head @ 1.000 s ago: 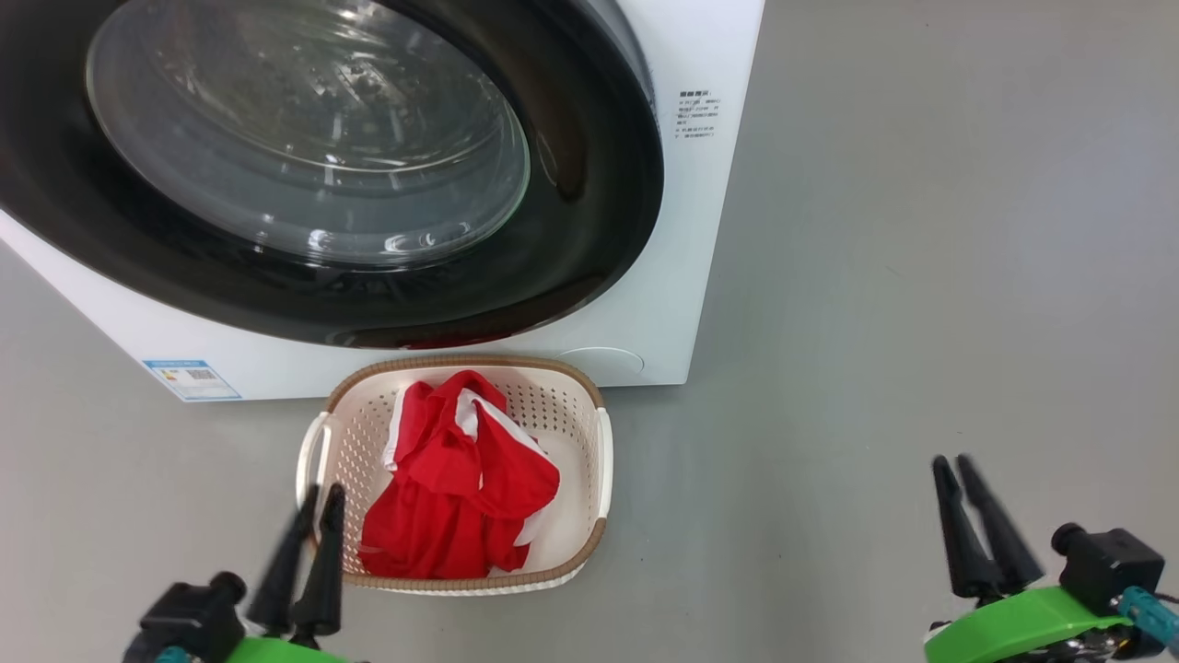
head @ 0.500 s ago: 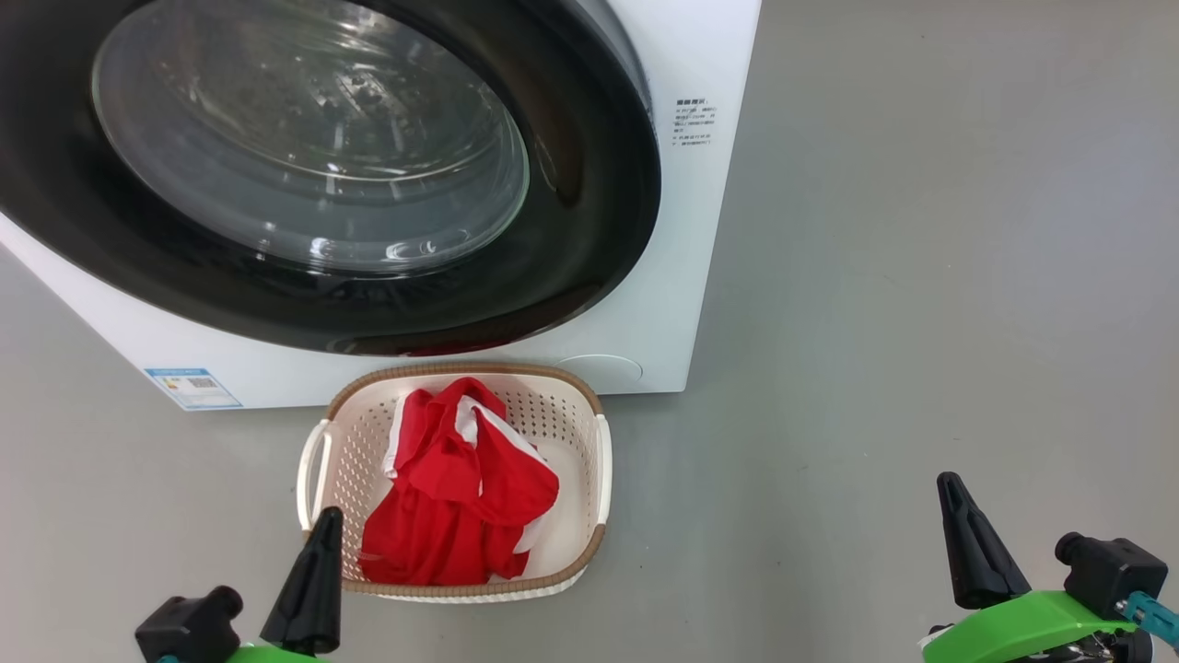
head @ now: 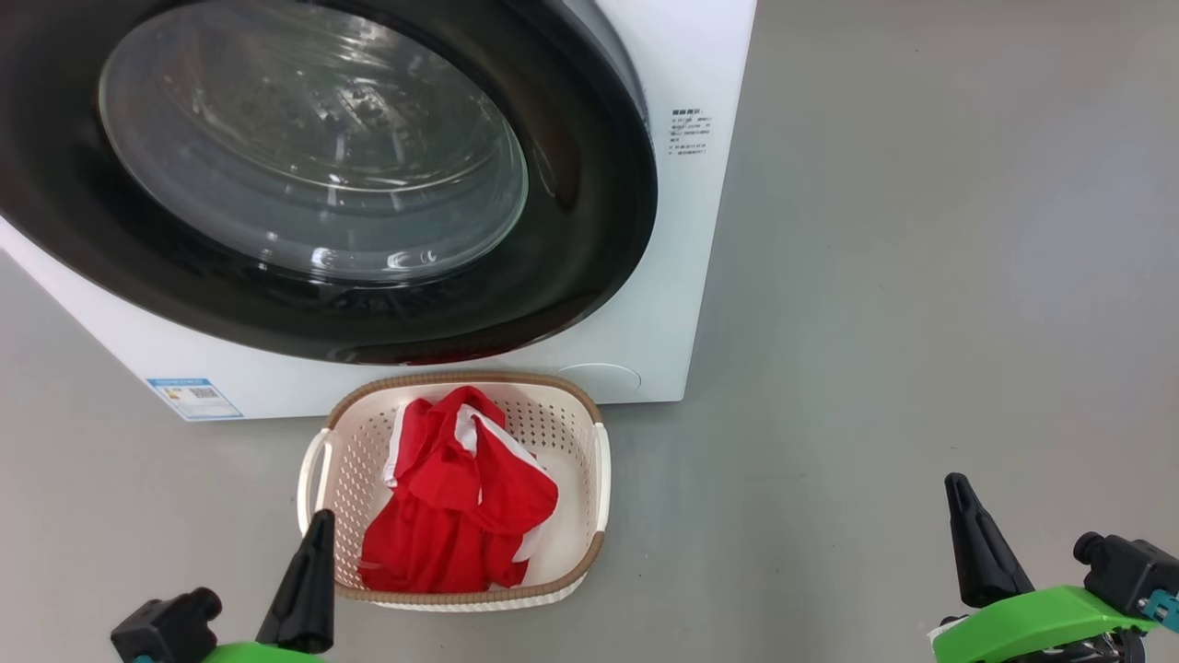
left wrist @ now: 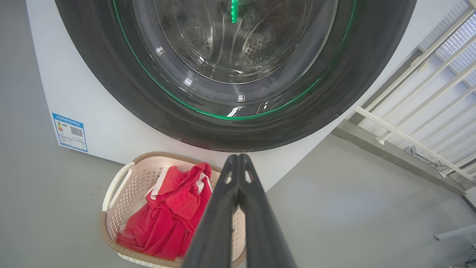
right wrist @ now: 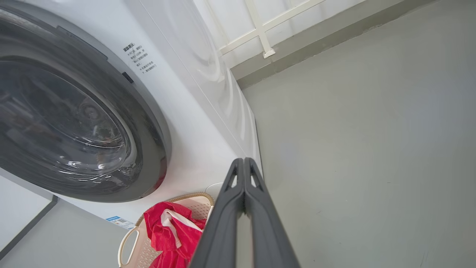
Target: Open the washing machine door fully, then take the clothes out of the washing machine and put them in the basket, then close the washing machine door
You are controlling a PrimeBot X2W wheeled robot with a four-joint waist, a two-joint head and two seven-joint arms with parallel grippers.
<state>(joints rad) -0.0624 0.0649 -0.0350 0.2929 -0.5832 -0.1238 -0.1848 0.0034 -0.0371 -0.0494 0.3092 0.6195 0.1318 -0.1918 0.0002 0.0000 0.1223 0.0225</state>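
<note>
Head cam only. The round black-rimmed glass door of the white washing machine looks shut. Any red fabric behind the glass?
Observer: The left wrist view looks straight through the round black-rimmed glass door. The perforated steel drum looks bare, with no red that I can make out.
Operator: I see one dark shape at lower left. Are the fingers together?
Observer: Yes. The left gripper has its two long dark fingers pressed together up to the tips, with nothing between them.
Operator: What's past the machine's far corner?
Observer: A white barred railing on a low grey kerb runs along the floor's edge, beyond the white washing machine.
</note>
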